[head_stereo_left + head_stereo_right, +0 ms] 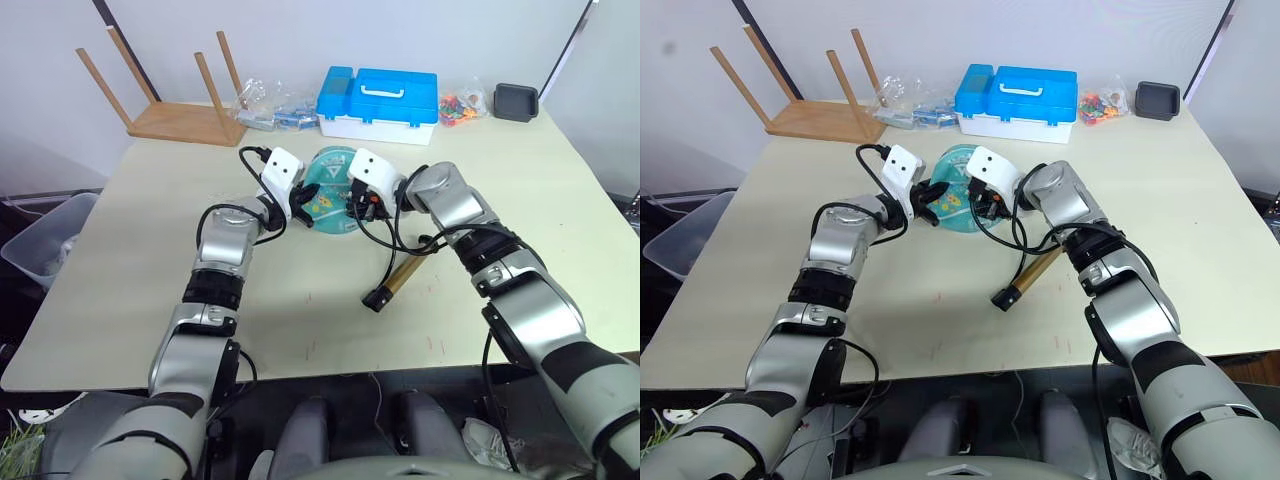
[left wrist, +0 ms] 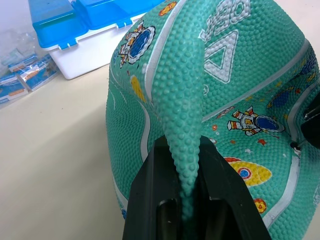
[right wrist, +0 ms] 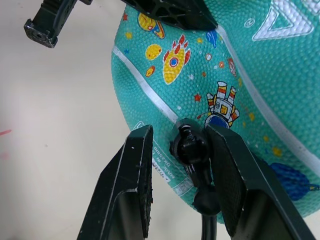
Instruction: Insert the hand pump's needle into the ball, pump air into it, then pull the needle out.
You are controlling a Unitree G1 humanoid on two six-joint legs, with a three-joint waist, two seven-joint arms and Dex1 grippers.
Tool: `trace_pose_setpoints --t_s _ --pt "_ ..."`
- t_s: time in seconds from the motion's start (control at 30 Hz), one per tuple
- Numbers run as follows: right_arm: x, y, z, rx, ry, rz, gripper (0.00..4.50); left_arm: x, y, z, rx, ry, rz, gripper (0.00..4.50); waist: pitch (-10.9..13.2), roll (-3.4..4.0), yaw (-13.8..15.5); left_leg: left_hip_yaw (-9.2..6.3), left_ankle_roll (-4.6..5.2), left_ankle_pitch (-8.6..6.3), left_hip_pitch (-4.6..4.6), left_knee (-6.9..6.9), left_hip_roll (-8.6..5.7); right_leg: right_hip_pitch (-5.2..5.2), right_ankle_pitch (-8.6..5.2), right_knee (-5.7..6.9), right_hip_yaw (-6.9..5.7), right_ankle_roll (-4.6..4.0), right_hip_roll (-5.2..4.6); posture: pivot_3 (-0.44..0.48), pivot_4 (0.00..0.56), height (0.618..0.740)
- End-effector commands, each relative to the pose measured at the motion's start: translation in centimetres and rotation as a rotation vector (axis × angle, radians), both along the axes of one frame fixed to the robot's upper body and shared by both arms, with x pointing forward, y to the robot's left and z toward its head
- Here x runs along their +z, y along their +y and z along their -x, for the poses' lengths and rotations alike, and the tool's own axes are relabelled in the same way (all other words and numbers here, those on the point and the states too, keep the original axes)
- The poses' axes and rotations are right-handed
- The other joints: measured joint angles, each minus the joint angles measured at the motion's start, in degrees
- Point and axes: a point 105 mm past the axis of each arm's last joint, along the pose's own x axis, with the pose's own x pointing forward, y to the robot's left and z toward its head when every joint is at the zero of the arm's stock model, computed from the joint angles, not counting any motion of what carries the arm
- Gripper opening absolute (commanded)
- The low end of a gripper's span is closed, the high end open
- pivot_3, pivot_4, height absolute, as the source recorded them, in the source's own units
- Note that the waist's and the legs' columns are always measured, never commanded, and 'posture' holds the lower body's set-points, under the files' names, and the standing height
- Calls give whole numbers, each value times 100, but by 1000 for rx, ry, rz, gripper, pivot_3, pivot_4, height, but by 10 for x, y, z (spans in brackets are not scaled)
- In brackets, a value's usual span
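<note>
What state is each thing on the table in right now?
ball: limp, a fold of it pinched in left pincer
pump: lying flat on table
hose tip: against ball, between fingers of right pincer
blue box: lid closed
stool: tipped over

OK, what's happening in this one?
The robot works on a limp teal ball on the table. Its left claw pinches a fold of the ball's skin. The right claw has the hand pump's needle end against the ball, fingers around it with a gap. The pump barrel lies on the table.
</note>
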Motion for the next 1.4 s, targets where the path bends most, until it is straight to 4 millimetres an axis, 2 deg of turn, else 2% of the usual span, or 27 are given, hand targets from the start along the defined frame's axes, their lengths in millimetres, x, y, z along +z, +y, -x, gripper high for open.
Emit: trace_pose_setpoints --t_s 0.03,0.2,0.3,0.33,0.37,0.67,1.0,1.4 --pt "20 6 -2 15 -61 -10 1704 -6 2 4 -3 17 -17 0 0 0 -2 0 0 0 0 0 0 0 0 0 1 0 0 0 150 740" --pt "22 6 -3 12 -56 -12 1704 -5 3 5 -2 17 -17 0 0 1 -3 0 0 0 0 0 1 -1 0 -1 1 0 0 0 150 740" --pt "21 5 -4 3 -53 -6 860 -4 3 4 0 18 -17 0 0 1 -4 0 0 0 0 -1 1 0 0 -1 1 0 0 0 150 740" --pt "21 4 -4 4 -50 -2 305 -4 3 3 1 18 -16 0 0 1 -5 0 0 0 0 -1 1 -1 0 -1 1 0 0 0 150 740" --pt "20 4 -4 4 -47 1 252 -4 3 3 2 19 -16 0 1 1 -6 1 0 0 0 -1 1 -1 0 -1 1 0 0 0 150 740" --pt "15 6 0 -14 -4 -10 253 -2 3 1 9 21 -5 0 1 1 -6 0 0 0 1 -1 1 -1 0 0 2 0 0 0 150 740" --pt "7 15 7 -228 124 -24 253 0 4 -1 8 21 -6 0 0 1 1 -4 0 0 2 0 1 0 0 5 1 0 0 0 150 740" --pt "-28 21 -2 -295 136 30 253 0 9 -6 27 39 -7 0 -1 0 -22 -2 -1 1 20 0 1 10 0 10 2 -1 3 0 150 740"
